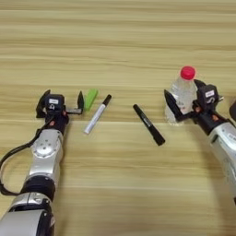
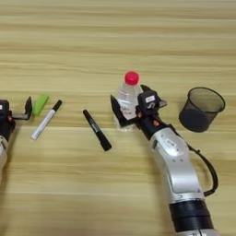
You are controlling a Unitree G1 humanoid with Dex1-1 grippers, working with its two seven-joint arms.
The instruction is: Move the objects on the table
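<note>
Right end effector (image 2: 126, 107) fingers are set apart around the upright bottle (image 2: 127, 100) on the desk (image 2: 118, 41), seemingly for a grasp, while the left end effector (image 1: 62, 105), spread open, is parked beside the green block (image 1: 91, 98).

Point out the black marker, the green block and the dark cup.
black marker (image 1: 149, 124): left eye view, middle of its barrel.
green block (image 1: 90, 99): left eye view, centre of its top face.
dark cup (image 2: 199, 112): right eye view, its outer wall.
</note>
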